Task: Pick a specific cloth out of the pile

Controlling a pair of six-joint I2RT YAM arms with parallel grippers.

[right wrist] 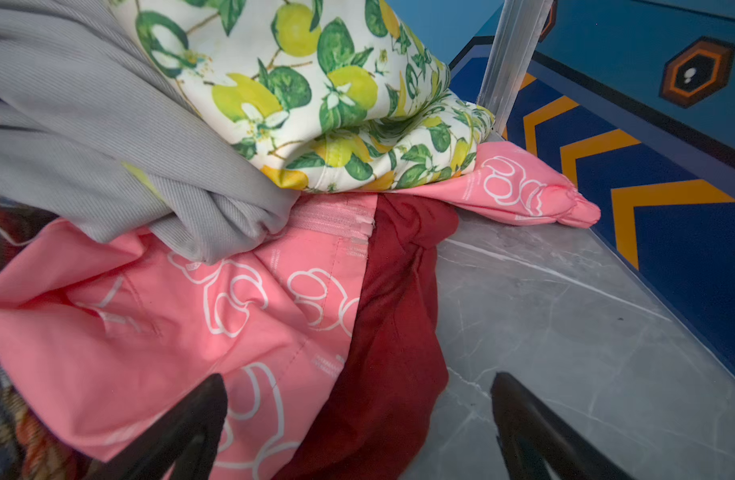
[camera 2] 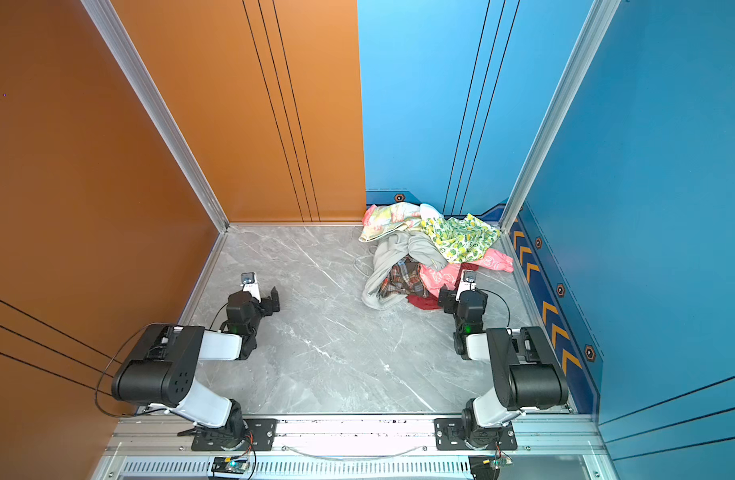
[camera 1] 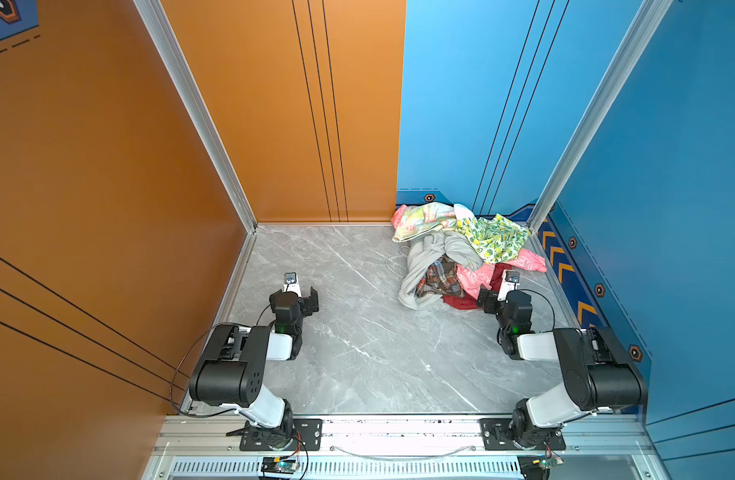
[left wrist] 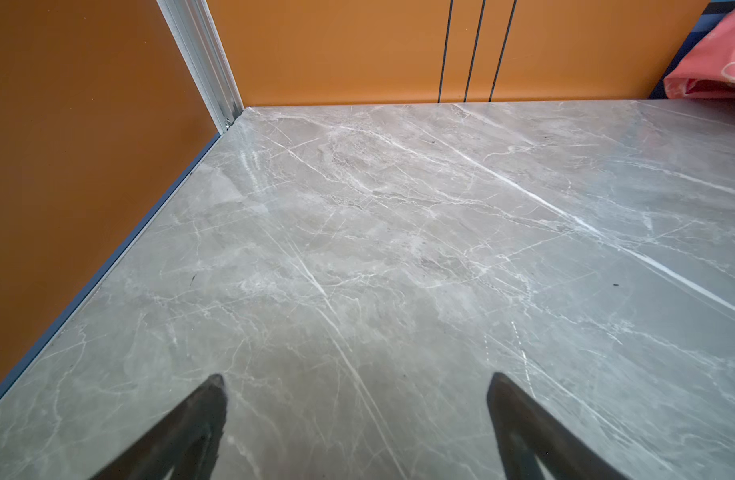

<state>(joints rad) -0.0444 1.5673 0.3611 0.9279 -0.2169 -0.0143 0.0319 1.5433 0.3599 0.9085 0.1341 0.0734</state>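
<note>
The pile (camera 1: 461,257) of mixed garments lay in the far right corner of the grey marble tabletop (camera 1: 357,353), against the blue wall (camera 1: 461,104). The cloth (right wrist: 149,332), coral-pink with white outline shapes and small white lettering, sat on the pile's near right side and was mostly covered. In the right wrist view a grey ribbed cloth (right wrist: 108,124) lay across its upper part and a lemon-print cloth (right wrist: 315,83) rested on its far end. A pink corner stuck out from under the lemon print toward the chevron-marked wall. A dark red cloth (right wrist: 390,332) lay just beside the coral-pink cloth, touching it along one edge. In a top view a brown-orange plaid shirt (camera 1: 438,280) showed inside the grey folds, and a pastel yellow cloth (camera 1: 424,220) lay at the far edge of the pile. The right gripper (right wrist: 357,378) stood at the pile's near edge with its jaws spread wide and nothing held. One fingertip (right wrist: 212,390) was over the coral-pink cloth and the opposite one over bare marble; whether either touched could not be told. The left gripper (left wrist: 357,376) was well apart from the pile, on the left side above bare marble, with its jaws likewise spread wide and empty.
</note>
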